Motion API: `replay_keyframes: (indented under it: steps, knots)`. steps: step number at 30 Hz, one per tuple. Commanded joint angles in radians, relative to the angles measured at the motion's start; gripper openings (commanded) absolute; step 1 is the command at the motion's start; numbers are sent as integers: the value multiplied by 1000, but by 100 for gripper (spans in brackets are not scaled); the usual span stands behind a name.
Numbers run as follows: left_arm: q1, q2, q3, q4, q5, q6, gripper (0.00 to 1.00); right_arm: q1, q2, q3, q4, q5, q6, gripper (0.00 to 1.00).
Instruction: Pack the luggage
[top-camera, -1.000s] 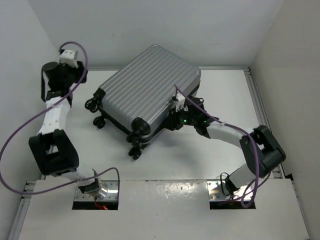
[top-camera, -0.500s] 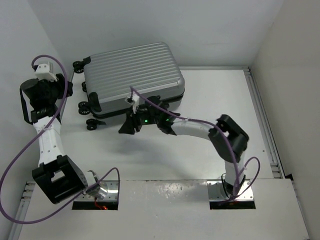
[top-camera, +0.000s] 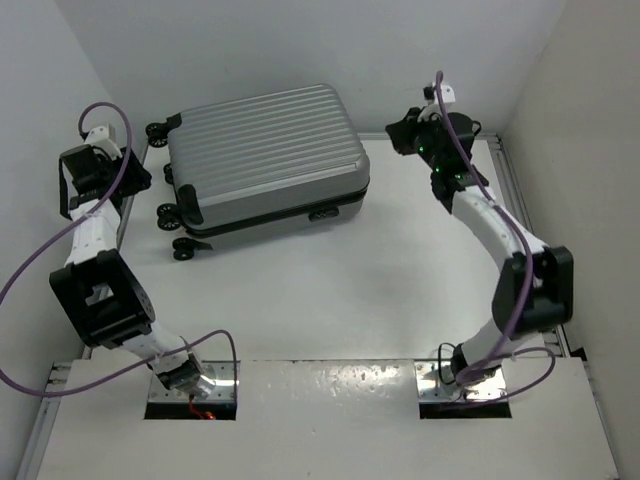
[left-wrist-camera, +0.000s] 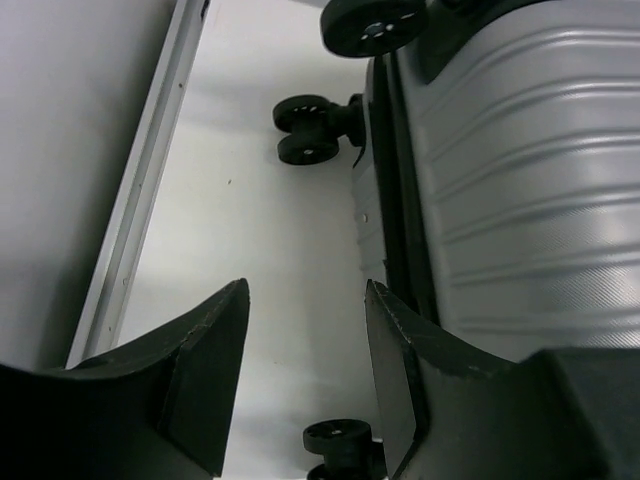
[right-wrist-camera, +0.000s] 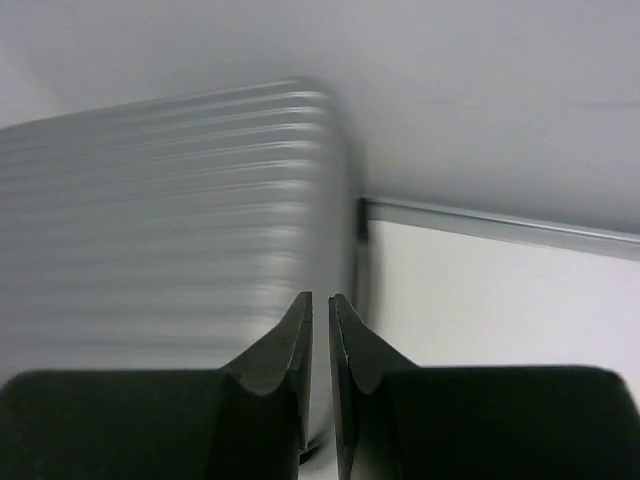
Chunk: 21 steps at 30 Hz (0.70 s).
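Note:
The luggage (top-camera: 265, 160), a silver-grey ribbed suitcase, lies closed and flat at the back left of the table, its black wheels (top-camera: 172, 212) facing left. My left gripper (top-camera: 140, 172) hangs open and empty beside the wheel end. In the left wrist view its jaws (left-wrist-camera: 305, 290) stand wide apart, with the shell (left-wrist-camera: 520, 190) to the right and a wheel (left-wrist-camera: 308, 142) ahead. My right gripper (top-camera: 396, 134) is raised off the suitcase's back right corner. In the right wrist view its jaws (right-wrist-camera: 320, 297) are almost closed on nothing, and the shell (right-wrist-camera: 160, 220) shows blurred at the left.
White walls close in the table at the back and both sides. A metal rail (top-camera: 522, 220) runs along the right edge, another along the left edge (left-wrist-camera: 140, 200), and one along the back (right-wrist-camera: 500, 228). The white tabletop (top-camera: 380, 290) lies in front of the suitcase.
The suitcase was turned and pushed to the back left a second ago and has since stayed put. My right arm swung from its front edge to the back right corner. My left gripper shifted slightly.

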Motion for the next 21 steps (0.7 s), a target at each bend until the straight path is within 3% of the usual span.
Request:
replay_keyframes:
  steps: [1, 3, 7, 8, 11, 21]
  knots:
    - [-48, 27, 68, 4, -77, -26, 55, -38, 162, 105, -25, 229, -53, 12]
    - [-68, 44, 68, 4, -97, -26, 55, -83, 308, 212, -15, 238, -9, 13]
    - [-104, 75, 78, 4, -109, -26, 55, -140, 585, 444, -154, 27, 106, 34]
    - [-104, 84, 78, 4, -118, -17, 55, -143, 618, 593, -192, -11, 102, 38]
    - [-113, 93, 78, -5, -141, -8, 55, -128, 744, 729, -294, -52, 31, 42]
    - [-141, 117, 108, -27, -174, 1, 55, -115, 789, 684, -239, -265, 78, 59]
